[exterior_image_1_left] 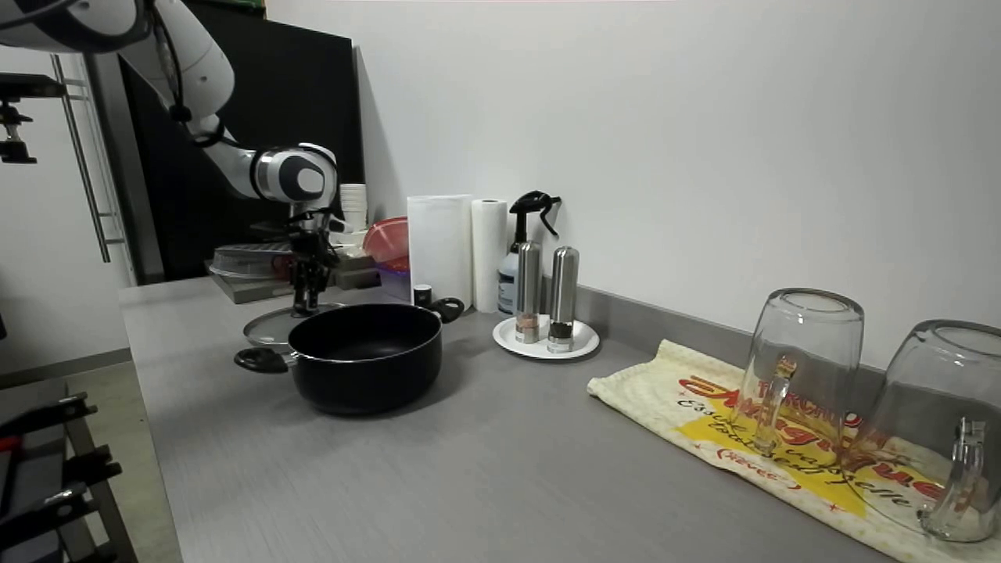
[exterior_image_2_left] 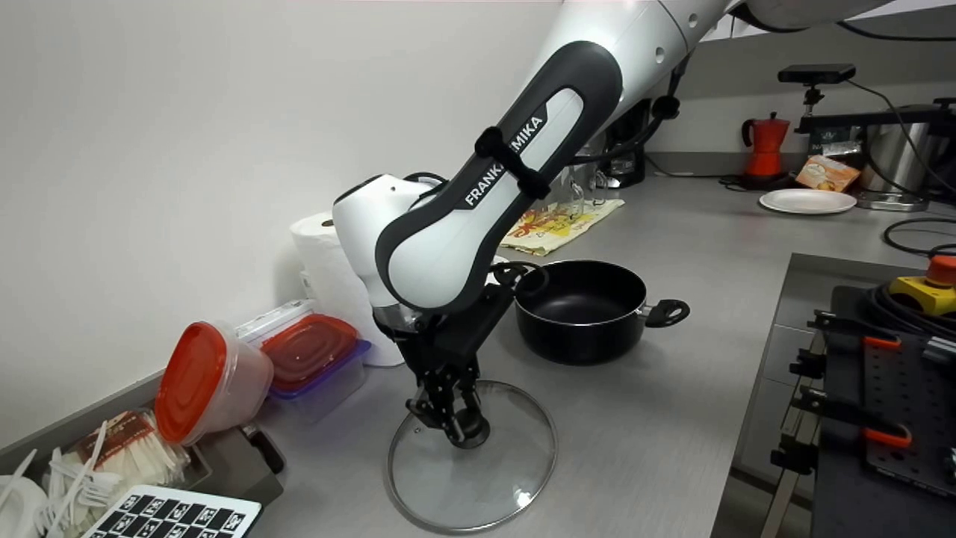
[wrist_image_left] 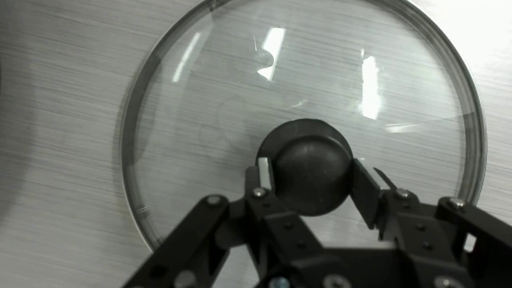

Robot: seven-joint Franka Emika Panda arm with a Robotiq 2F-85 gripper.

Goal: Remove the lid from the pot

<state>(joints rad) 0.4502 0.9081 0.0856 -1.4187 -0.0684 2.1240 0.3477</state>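
Note:
The lid is round clear glass with a thin metal rim and a black centre knob. It shows in both exterior views and fills much of the wrist view. It is beside the pot, at counter level; I cannot tell whether it rests on the counter or is just above it. The black pot stands uncovered and empty, also in an exterior view. My gripper points down with a finger on each side of the knob, both seeming to touch it. It also shows in the exterior views.
Salt and pepper mills stand on a white plate near the wall. Paper towels, a spray bottle and plastic containers line the back. Glass mugs stand on a cloth. The counter's front edge borders a cart.

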